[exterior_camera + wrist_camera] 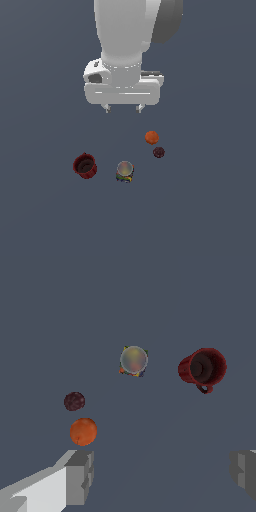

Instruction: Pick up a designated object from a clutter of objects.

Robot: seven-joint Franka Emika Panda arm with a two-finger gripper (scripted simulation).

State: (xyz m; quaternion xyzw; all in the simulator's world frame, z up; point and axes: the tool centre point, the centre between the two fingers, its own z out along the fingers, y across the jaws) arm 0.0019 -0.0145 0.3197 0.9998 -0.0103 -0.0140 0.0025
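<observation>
Jaws (122,108) apart, nothing between them; two short fingertips (106,108) point down from the white hand body. In the wrist view the two grey pads (80,476) sit wide apart at the frame edges with bare bench (160,466) between them. Hand hangs above the bench, clear of every object.

Nearest to the jaws: orange ball (151,137), lying towards the exterior view's right of the fingertips; in the wrist view it sits just beside one pad but not touching it. Small dark maroon ball (159,152) close beside the orange one, a slim gap between them.

Further out: multicoloured can (124,171), upright, pale shiny top facing up, coloured label visible at its lower edge. It stands alone, roughly under the midline of the hand in the exterior view, apart from both balls.

Furthest: dark red cup (85,166), the designated object, off to the exterior view's left of the can and well apart from the balls. Dark hollow interior visible, rim ribbed. In the wrist view it appears tilted, mouth turned towards the camera, with a small handle-like loop (204,389) at its side. Not touched by the jaws.

Bench surface plain dark grey-blue throughout.
</observation>
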